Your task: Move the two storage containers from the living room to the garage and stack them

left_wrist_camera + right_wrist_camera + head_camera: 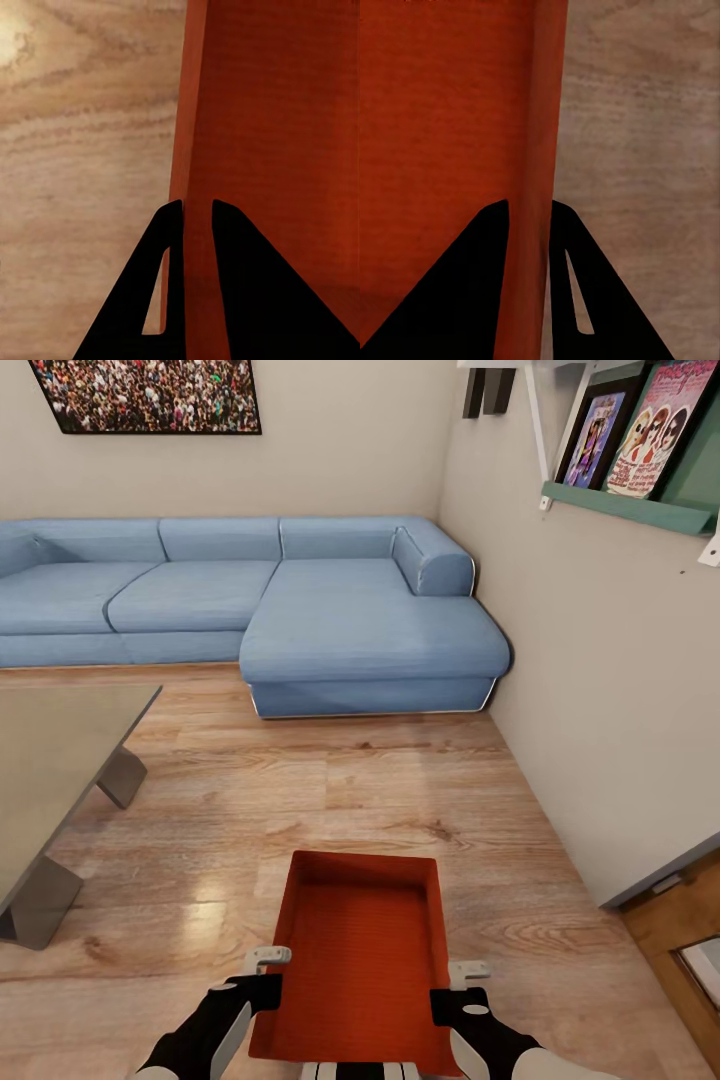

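Head view first: one orange-red storage container (362,960) is up in front of the robot, carried between both arms over the light wood-plank floor (300,790) of the living room. The left claw (262,972) is on the bin's left wall, the right claw (455,982) on its right wall, and the bin looks level, open side up, nothing inside it.

Over to the left wrist view: the two dark fingers (240,292) straddle the container (277,135) wall, one inside, one outside, clenched on the rim with wood grain showing beyond. Right wrist view tells the same story, mirrored: fingers (457,292) pinching the opposite wall of the container (450,112), no gap to be seen. So both claws are grasping the bin.

Ahead sits the blue sectional sofa (300,600), with a glass coffee table (50,770) off to the left and a cream wall (600,690) on the right carrying a shelf of pictures (630,440). At the lower right there's what looks like a door edge (680,920).

My read: this is the carrying step, with one bin lifted and the garage not yet reached. I can't spot the second bin. Next comes a turn of the base away from the sofa and a drive out, keeping both grips steady and the bin level, and steering clear of the coffee table and that wall.
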